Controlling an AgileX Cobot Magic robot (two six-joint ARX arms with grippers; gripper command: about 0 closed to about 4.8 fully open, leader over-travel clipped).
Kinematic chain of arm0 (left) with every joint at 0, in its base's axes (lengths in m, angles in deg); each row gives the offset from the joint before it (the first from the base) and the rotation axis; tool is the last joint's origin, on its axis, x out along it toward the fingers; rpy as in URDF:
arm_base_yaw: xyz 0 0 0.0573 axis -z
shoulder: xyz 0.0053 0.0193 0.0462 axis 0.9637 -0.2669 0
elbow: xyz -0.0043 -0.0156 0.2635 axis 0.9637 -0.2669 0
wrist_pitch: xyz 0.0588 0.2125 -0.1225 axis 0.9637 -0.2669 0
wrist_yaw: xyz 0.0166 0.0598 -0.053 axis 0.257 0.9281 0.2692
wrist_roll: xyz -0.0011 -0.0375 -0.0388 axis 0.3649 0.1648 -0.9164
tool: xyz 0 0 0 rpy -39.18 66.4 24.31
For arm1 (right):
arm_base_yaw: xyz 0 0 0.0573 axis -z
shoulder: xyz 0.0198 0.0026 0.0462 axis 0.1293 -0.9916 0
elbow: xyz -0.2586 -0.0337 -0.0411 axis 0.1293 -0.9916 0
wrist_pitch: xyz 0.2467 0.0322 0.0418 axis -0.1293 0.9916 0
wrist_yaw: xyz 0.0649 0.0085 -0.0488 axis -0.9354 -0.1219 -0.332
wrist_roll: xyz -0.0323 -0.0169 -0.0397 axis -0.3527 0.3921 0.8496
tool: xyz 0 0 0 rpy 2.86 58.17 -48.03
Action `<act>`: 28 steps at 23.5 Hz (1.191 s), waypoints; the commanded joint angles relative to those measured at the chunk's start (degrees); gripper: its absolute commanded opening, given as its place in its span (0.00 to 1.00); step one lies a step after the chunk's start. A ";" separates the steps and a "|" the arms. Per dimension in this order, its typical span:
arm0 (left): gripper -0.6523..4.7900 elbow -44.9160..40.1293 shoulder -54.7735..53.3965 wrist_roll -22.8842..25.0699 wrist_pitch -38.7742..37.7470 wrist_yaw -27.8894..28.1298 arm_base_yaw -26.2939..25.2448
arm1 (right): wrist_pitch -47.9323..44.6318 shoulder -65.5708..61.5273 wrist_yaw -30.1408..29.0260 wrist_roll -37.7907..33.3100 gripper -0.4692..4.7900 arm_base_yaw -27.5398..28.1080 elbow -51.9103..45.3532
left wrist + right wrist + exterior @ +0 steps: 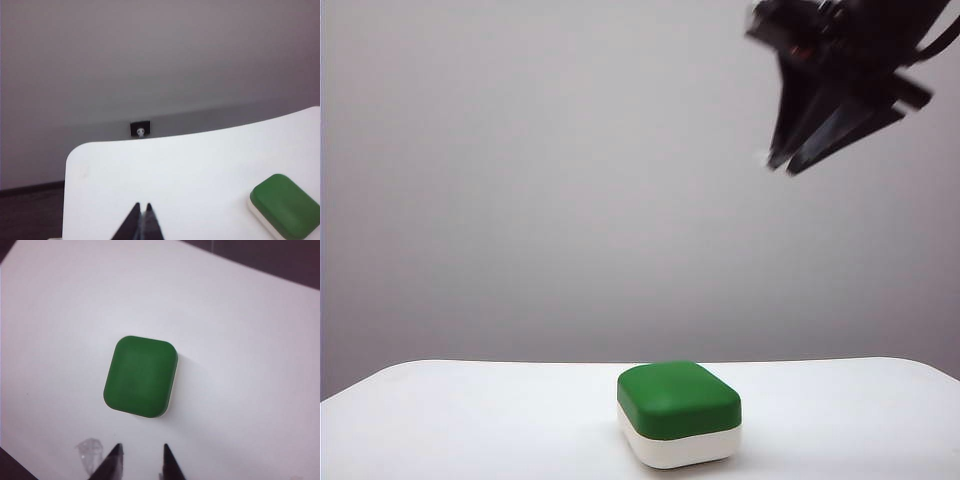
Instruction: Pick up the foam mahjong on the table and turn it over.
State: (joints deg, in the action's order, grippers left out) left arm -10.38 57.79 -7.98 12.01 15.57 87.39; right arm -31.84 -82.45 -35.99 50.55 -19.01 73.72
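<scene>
Foam mahjong [679,414] resting green half up, cream half down, on the table [470,420], near the front edge in the exterior view. Right hand [782,163] hanging high above the block, well apart from it, blurred; fingers [114,456] standing slightly apart in the right wrist view, pinching nothing. Left hand [141,207] hovering over the table, off to one side of the block, tips pressed together, carrying nothing. Small dark wall fitting [140,129] showing beyond the table's far edge.
</scene>
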 commanded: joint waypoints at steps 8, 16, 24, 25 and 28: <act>0.11 -4.02 2.19 -3.96 -0.07 6.08 0.07 | -1.57 28.74 10.91 -5.33 0.28 1.27 -15.65; 0.11 -10.73 13.57 -6.08 0.04 6.25 0.04 | -1.86 44.65 16.35 -7.48 0.27 1.49 -23.78; 0.11 -17.42 28.61 -6.86 1.75 6.10 -0.02 | -2.10 61.37 19.89 -9.42 0.09 1.51 -31.17; 0.11 -17.57 28.26 -6.84 1.79 6.08 0.09 | -2.16 63.52 21.20 -9.70 0.09 1.57 -31.45; 0.11 -17.99 28.33 -6.80 2.51 6.01 0.04 | -3.41 65.92 27.85 -11.50 0.09 1.62 -31.47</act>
State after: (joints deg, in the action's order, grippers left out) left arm -28.33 86.14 -14.65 13.33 21.58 87.41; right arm -34.13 -16.55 -11.92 39.87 -17.46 42.11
